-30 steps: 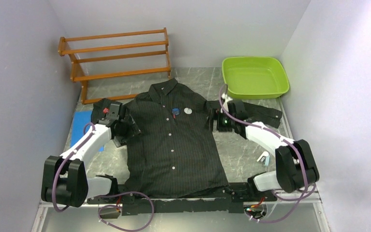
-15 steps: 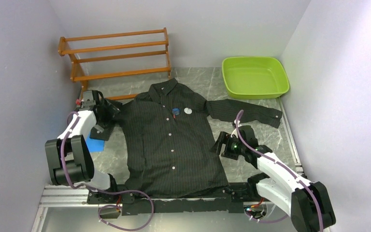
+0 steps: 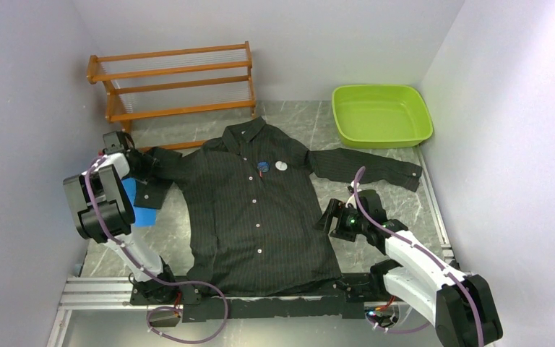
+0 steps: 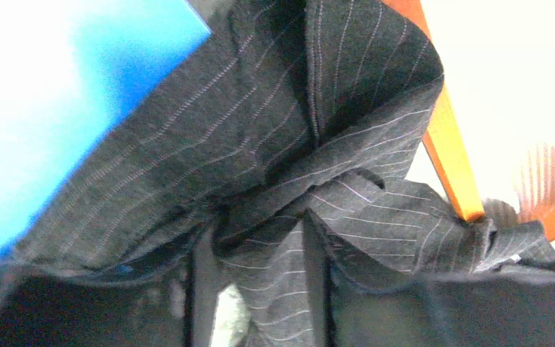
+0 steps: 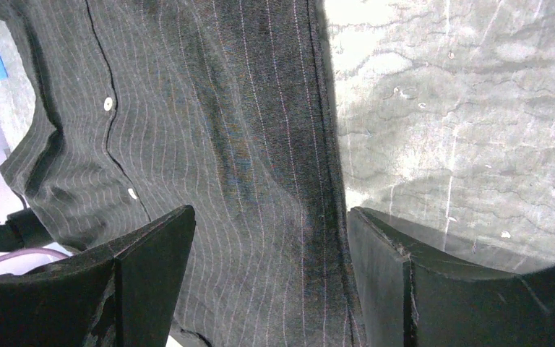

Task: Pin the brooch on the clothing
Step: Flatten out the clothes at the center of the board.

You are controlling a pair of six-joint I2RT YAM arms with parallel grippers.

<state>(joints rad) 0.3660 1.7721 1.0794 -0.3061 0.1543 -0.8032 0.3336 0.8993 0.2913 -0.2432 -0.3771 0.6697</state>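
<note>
The black pinstriped long-sleeved shirt (image 3: 260, 210) lies flat and front up across the middle of the grey marbled table (image 3: 300, 119), collar toward the top. At centre right, the right gripper (image 3: 330, 217) hangs wide open and empty over the shirt's side edge. At upper left, the left gripper (image 4: 259, 296) is closing on the bunched sleeve.

The left arm (image 3: 105, 202), at the frame's left, had white shells, bulky black joint housings and a purple cable looped along its links. The matching right arm (image 3: 412, 253), lower right, showed a small green light near its wrist. The right gripper's (image 5: 269, 217) fingers (image 5: 152, 267) were matte black wedges.
</note>
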